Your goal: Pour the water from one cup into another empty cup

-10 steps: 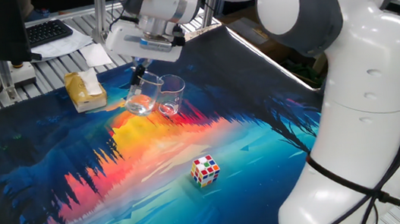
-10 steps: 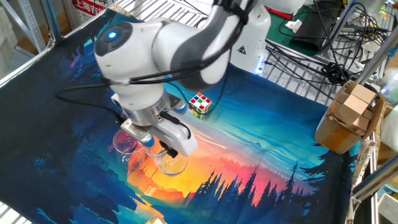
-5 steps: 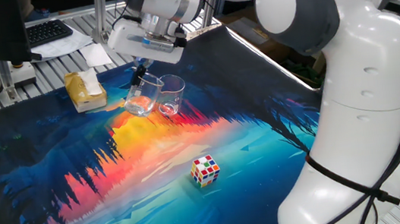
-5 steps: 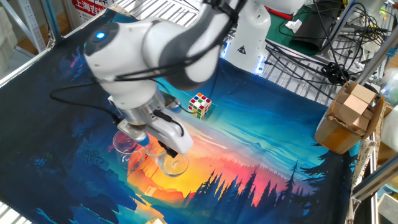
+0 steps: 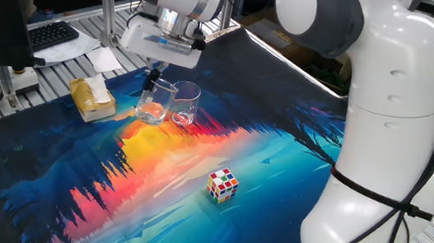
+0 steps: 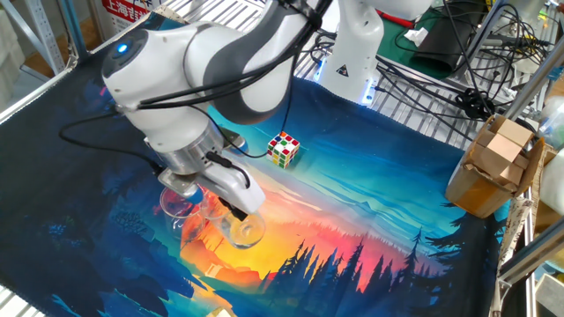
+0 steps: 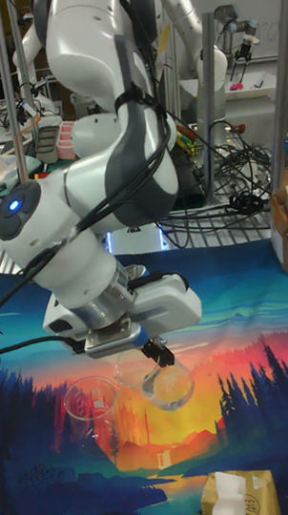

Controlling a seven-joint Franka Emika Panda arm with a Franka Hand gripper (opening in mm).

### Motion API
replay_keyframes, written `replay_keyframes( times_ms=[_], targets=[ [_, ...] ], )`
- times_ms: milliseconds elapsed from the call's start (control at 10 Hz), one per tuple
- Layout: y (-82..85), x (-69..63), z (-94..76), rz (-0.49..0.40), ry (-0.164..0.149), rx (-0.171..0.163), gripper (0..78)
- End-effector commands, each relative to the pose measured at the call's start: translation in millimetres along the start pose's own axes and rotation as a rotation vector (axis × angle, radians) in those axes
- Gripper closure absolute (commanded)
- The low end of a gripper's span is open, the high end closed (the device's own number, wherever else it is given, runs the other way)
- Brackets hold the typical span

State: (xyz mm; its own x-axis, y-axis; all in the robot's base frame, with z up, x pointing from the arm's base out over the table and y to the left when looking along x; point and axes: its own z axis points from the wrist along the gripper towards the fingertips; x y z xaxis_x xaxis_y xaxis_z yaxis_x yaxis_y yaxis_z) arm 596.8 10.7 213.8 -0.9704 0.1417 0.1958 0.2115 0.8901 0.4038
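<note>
Cups sit side by side, upper centre of one fixed view: the gripper (image 5: 151,81) clamps on the rim of the tipped cup (image 7: 167,389) — mouth leaning toward the upright cup (image 7: 92,399), presumably to pour. Water is too clear to make out.

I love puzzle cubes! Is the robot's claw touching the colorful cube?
Apart. One fixed view shows the gripper up by the glass cups, with bare mat between it and the cube.

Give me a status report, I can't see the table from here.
Gripper shut on tilted cup, mouth toward second cup. Water too faint to see. Rubik's cube and tissue box stand clear.
</note>
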Motion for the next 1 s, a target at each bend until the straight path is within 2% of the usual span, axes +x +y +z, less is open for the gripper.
replay_keyframes(
  times_ms=[100,200,500,800,1000],
  targets=[
    [-9.5,-3.8,-5.7,-0.020,0.005,-0.004,76.3],
    [-11.0,-4.2,-6.3,-0.022,0.006,-0.006,76.3],
    [-18.6,-5.9,-9.4,-0.023,0.024,-0.043,76.3],
    [-21.5,-6.1,-11.5,-0.008,0.049,-0.107,76.3],
    [-26.0,-6.9,-13.1,-0.017,0.058,-0.113,76.3]
  ],
)
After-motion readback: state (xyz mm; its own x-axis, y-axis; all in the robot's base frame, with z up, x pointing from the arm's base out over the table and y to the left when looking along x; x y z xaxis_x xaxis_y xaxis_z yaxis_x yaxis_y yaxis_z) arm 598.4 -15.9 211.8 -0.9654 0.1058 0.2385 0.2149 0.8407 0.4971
